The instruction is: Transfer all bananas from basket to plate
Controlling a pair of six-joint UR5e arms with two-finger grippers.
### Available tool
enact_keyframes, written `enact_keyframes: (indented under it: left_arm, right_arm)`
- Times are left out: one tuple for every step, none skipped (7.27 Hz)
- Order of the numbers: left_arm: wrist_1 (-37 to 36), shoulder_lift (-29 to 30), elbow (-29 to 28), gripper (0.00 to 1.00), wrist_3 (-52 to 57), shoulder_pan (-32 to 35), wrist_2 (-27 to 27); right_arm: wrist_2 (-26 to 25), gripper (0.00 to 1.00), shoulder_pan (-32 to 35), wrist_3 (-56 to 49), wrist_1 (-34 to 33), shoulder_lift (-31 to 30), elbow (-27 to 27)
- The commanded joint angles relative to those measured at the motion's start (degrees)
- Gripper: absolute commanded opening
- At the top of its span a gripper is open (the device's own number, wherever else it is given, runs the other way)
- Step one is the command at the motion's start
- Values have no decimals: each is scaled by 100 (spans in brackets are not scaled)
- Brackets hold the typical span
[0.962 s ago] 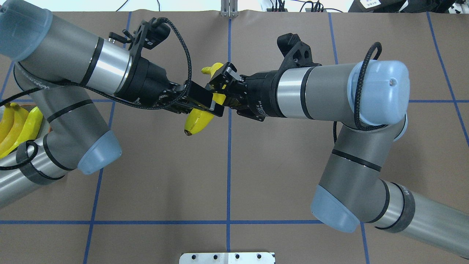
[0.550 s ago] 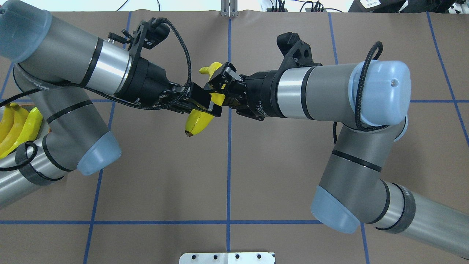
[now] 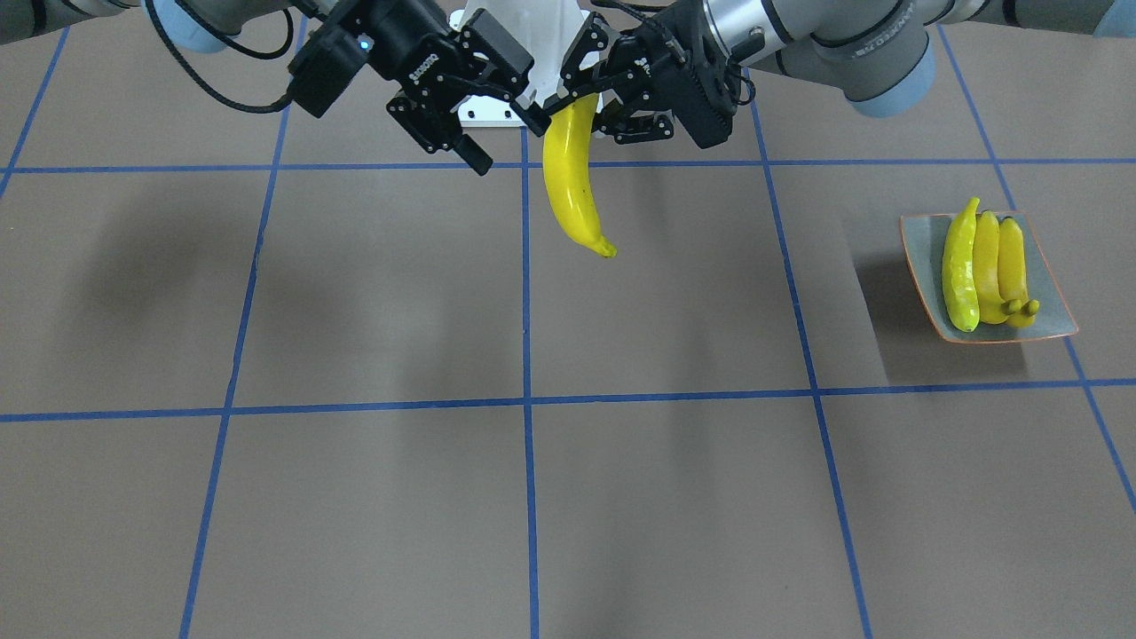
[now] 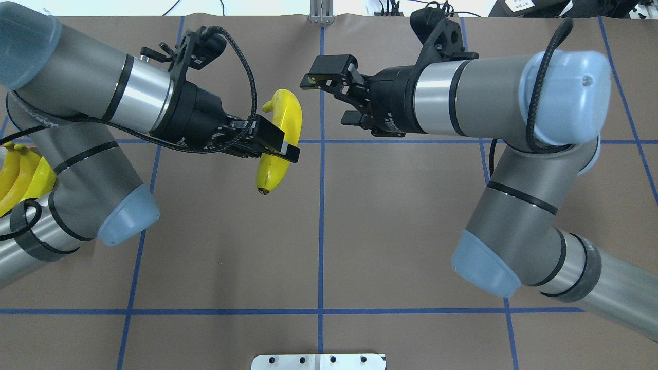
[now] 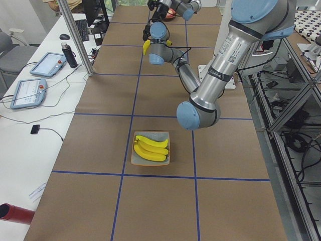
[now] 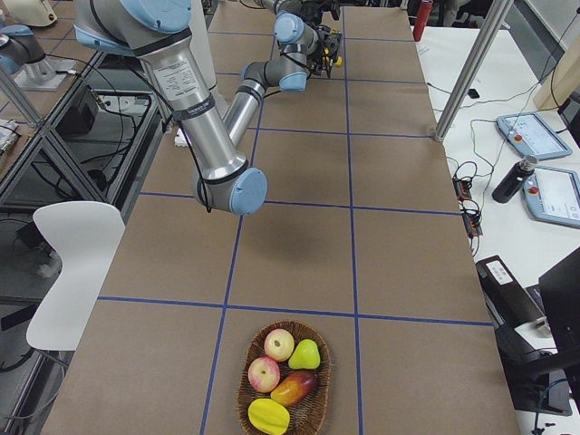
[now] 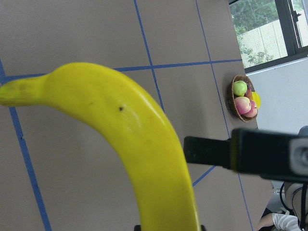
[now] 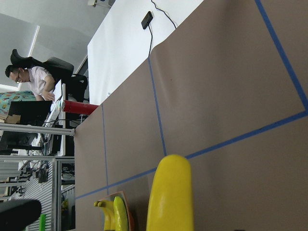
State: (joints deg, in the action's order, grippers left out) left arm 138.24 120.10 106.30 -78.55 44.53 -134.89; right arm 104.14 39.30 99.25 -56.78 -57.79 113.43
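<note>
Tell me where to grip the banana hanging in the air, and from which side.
Grip the banana across its thick middle, square to its length, coming in from the robot's left. There the body is widest and nearly straight, while both ends taper and curve away, so a hold there would likely slip. The left pincer holds it just so.

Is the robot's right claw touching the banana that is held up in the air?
Apart. The overhead view shows a clear gap between the open right gripper and the banana; only the left gripper clamps it.
</note>
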Motion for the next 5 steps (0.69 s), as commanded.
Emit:
enact_keyframes:
  left_arm:
    - [-8, -957, 329, 0, 41, 596, 6]
    - [-8, -1336, 348, 0, 285, 757, 15]
    - [-17, -1957, 348, 0, 1158, 959, 24]
    - [-34, -2477, 348, 0, 1915, 1109, 24]
    - [-43, -2848, 356, 0, 2297, 1110, 33]
  right_arm:
    - [641, 100, 848, -578, -979, -319, 30]
    - [677, 100, 1060, -1157, -1393, -538, 39]
    - [686, 100, 1228, -1789, -1667, -853, 39]
    - [721, 100, 1412, -2456, -1687, -1248, 47]
    - [982, 100, 1675, -3220, -1687, -1713, 82]
